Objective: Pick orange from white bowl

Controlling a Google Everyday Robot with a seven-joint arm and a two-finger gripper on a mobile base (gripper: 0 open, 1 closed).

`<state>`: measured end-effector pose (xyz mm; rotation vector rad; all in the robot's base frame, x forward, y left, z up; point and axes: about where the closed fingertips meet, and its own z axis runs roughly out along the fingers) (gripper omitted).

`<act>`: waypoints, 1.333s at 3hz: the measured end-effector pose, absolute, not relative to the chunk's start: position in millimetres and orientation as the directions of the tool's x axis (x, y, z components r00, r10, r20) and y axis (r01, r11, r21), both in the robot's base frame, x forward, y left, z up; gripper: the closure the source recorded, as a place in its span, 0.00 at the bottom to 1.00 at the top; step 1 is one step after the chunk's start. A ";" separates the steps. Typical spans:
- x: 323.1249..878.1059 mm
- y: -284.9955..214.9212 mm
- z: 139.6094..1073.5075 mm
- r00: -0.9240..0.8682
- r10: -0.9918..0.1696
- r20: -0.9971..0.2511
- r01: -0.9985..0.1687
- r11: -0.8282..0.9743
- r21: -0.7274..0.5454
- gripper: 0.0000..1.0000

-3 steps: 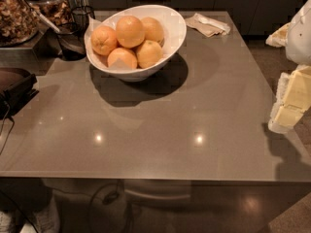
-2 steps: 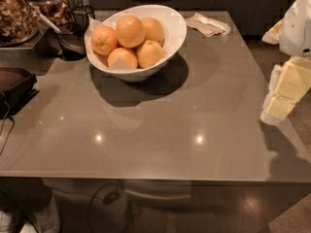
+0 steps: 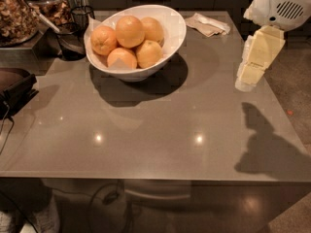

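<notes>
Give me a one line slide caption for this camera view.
Gripper hovers near the grey table's right edge, apart from the white bowl holding five oranges.

The arm ends in a rounded white plastic housing (image 3: pixel 272 4) with a dark slotted vent grille (image 3: pixel 289 8) in its face. Below it is the tool (image 3: pixel 247 80), a stack of pale cream, blocky, flat-faced segments, perhaps slightly yellowed, above the right edge of the flat grey-brown bench (image 3: pixel 160 130).
</notes>
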<state>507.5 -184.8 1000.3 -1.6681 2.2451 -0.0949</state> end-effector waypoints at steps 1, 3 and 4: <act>530.1 -160.9 1007.3 -0.247 -0.909 -0.336 -0.915 0.332 -0.227 0.00; 564.8 -119.9 1034.6 -0.173 -0.886 -0.431 -0.920 0.301 -0.249 0.00; 588.1 -102.5 1028.8 -0.196 -0.842 -0.503 -0.920 0.336 -0.204 0.00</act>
